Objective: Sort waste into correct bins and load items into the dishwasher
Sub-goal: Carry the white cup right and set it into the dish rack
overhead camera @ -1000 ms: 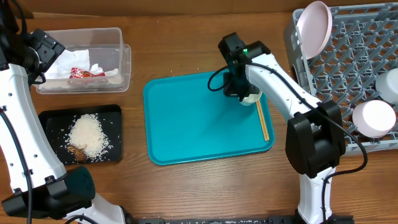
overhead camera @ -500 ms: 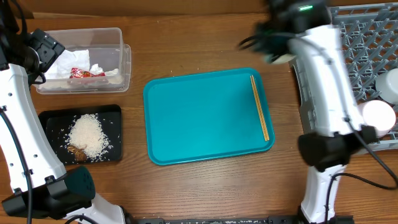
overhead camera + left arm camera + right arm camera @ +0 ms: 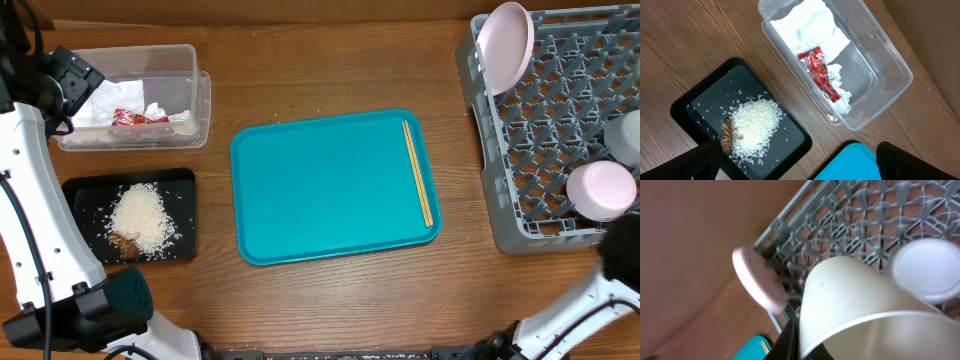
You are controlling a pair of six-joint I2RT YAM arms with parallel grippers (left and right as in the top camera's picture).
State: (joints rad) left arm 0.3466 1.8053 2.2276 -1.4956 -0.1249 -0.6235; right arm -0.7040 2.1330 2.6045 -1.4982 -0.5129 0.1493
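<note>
Two thin wooden chopsticks lie side by side along the right edge of the smooth teal tray, which sits mid-table on the wood-grain table.

Your right gripper is out of the overhead view. Its wrist camera shows a dark finger pressed against the rim of the small white cup, so it is pinching the cup. The cup is glossy and cream-toned and lies tilted on its side, hanging over the grey dish rack.

The rack is a square plastic lattice of upright pegs at the right side of the table. A pale pink round dish stands on edge at its far left corner. A pale bowl rests upside down near its near right side, and another white rounded piece shows at the right edge.

Your left gripper has its fingers spread wide and holds nothing. It hangs above the far left of the table.

Below it, the clear rectangular tub holds crumpled white napkins and a shiny red wrapper. Nearer you, the shallow black tray carries a mound of loose white rice with a brownish food scrap at its near edge.
</note>
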